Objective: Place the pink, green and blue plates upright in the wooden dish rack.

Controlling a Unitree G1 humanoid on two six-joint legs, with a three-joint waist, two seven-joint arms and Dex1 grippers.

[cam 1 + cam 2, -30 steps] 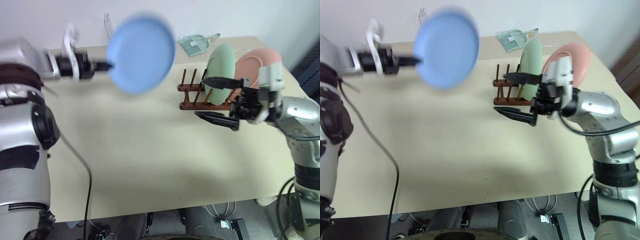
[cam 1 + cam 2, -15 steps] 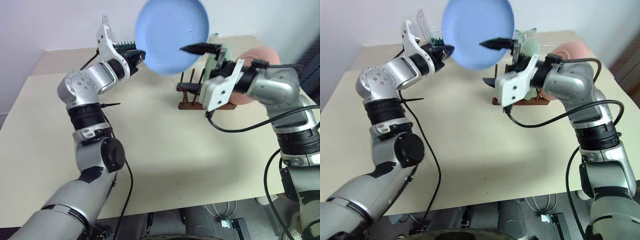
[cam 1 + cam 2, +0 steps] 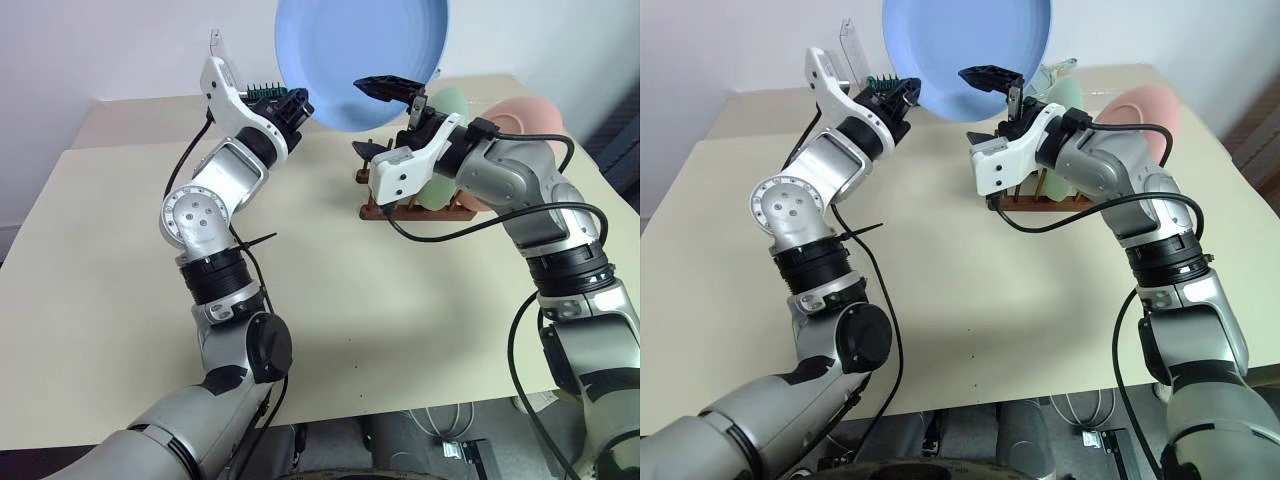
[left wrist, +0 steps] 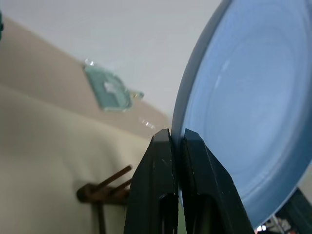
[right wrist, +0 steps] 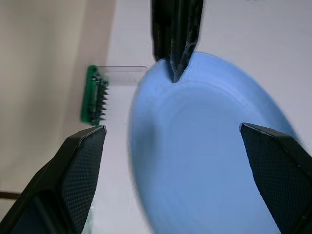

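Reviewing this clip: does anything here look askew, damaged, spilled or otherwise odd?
Nothing stands out. The pale green plate and salmon pink plate stand upright in the dark wooden dish rack. The left gripper pinches the light blue plate by its rim in mid-air; the right gripper is open at it.

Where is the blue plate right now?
The blue plate is held up in the air above the table's far side, its rim pinched by the left end effector, with the open right end effector reaching toward it just before the wooden dish rack.
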